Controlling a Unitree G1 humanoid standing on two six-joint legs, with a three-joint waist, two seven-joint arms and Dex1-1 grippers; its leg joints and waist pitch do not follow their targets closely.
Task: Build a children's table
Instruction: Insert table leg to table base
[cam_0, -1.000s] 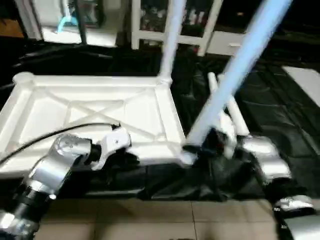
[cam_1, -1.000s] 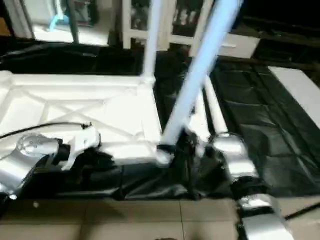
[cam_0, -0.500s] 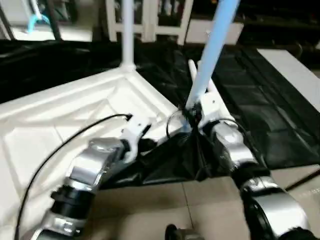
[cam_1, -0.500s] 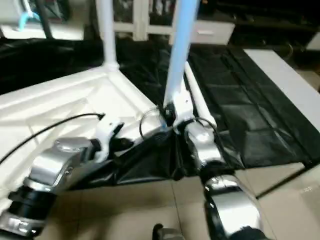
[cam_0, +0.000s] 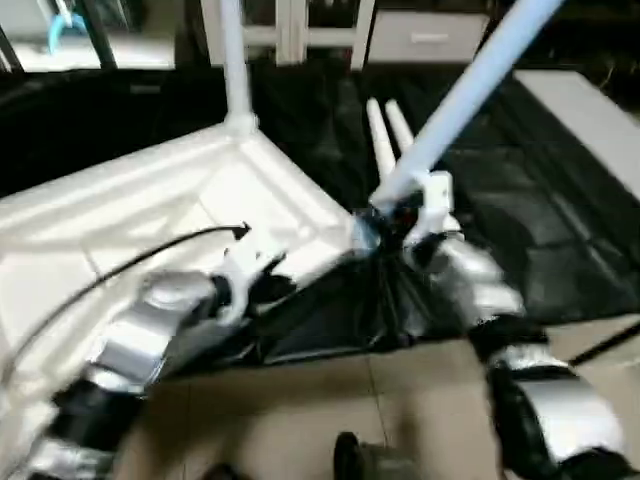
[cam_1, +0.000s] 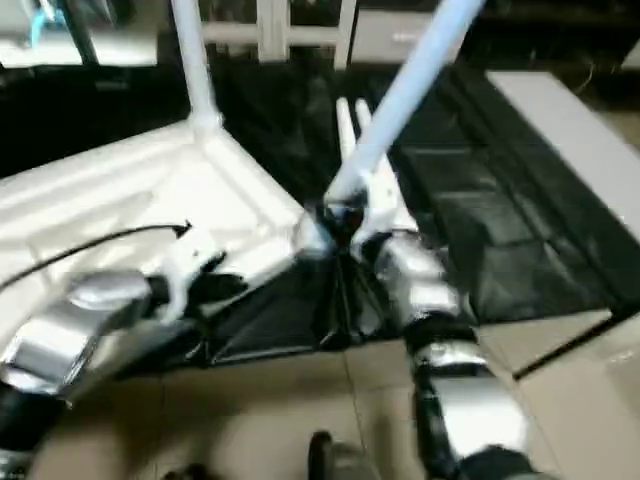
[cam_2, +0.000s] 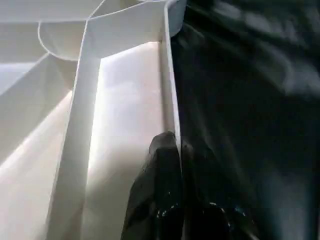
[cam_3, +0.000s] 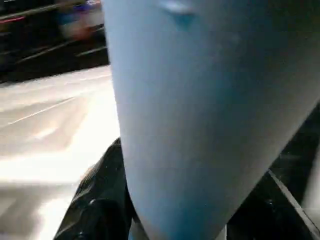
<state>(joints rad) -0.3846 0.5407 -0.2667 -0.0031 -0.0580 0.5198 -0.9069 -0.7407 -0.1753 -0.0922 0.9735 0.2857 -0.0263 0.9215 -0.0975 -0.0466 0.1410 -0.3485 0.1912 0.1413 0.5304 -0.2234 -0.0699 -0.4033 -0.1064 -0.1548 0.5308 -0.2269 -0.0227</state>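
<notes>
White plastic tabletop (cam_0: 150, 215) lies underside up on black sheeting (cam_0: 560, 230), left of centre. One leg (cam_0: 232, 70) stands in its far corner socket; two spare legs (cam_0: 385, 140) lie behind. Right end effector (cam_0: 400, 215) grips a fourth leg (cam_0: 470, 85), tilted up to the right, at the near corner socket (cam_0: 362, 232). Left end effector (cam_2: 177, 150) pinches the tabletop's rim. Held this slanted, the leg could jam or miss the socket, I judge.

Black sheeting (cam_0: 560, 230) covers a work table on beige tiled floor (cam_0: 300, 420).
</notes>
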